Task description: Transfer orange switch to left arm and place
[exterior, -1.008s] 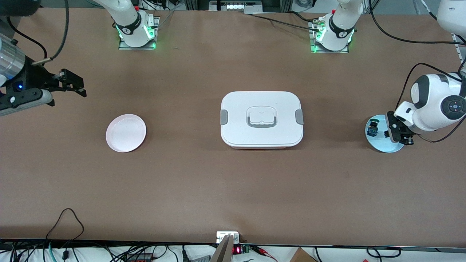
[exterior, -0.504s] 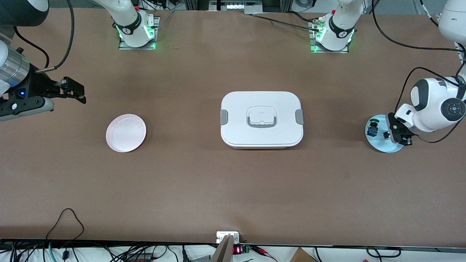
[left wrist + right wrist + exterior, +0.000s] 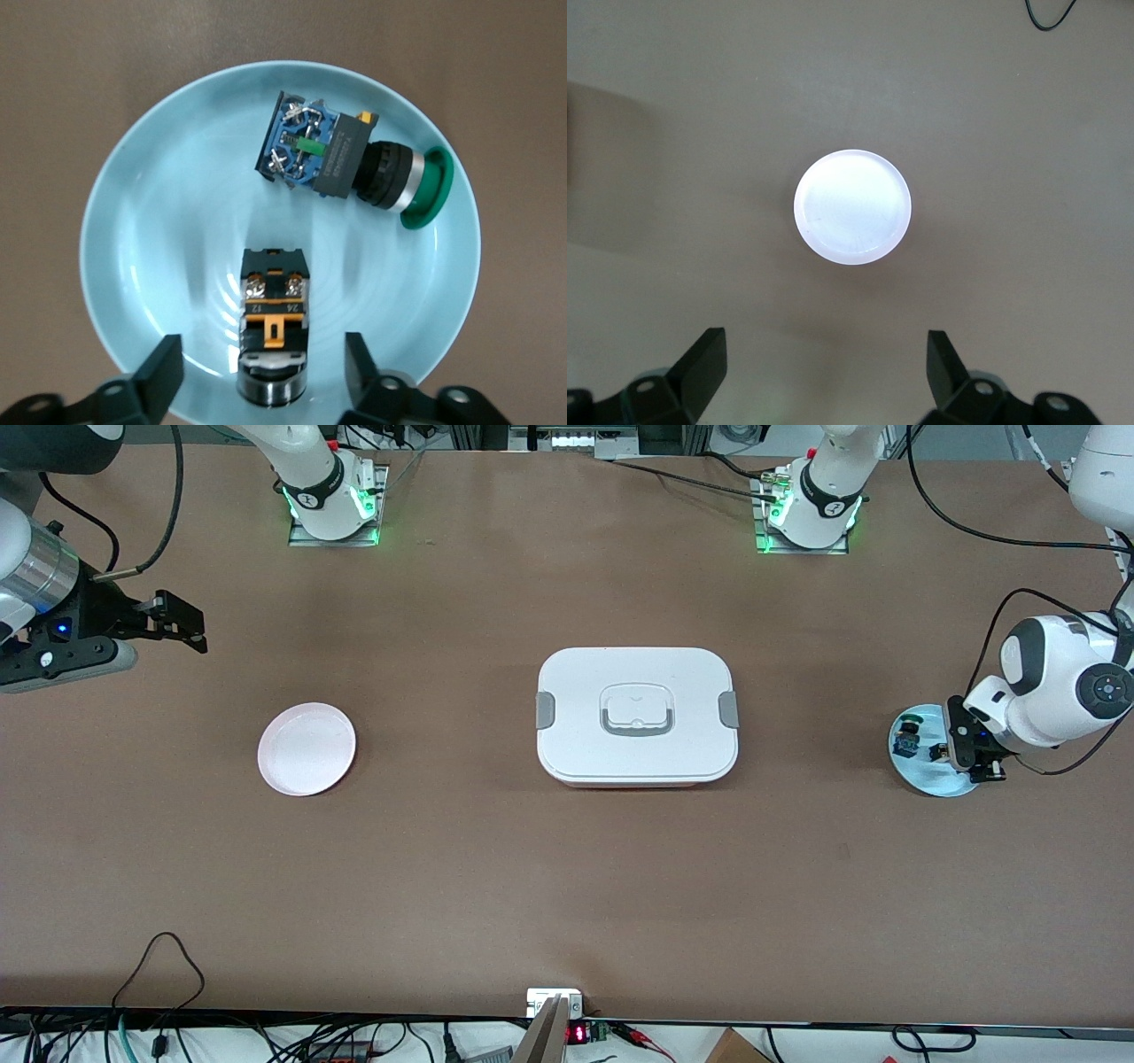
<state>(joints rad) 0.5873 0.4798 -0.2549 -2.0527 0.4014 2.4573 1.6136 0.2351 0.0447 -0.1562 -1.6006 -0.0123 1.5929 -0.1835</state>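
Two switches on your blue plate (image 3: 133, 221): orange switch (image 3: 274, 329) between left gripper's (image 3: 263, 367) spread fingers, ungrasped; green switch (image 3: 350, 161) at one o'clock. Right gripper (image 3: 824, 363) waits, spread, over pink plate (image 3: 852, 205).

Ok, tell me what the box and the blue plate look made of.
Box: seemingly matte white plastic, judging by its molded rounded corners, grey clips and recessed handle. Blue plate: glossy, either glazed ceramic or hard plastic; soft reflections and faint concentric rings show, which doesn't settle it.
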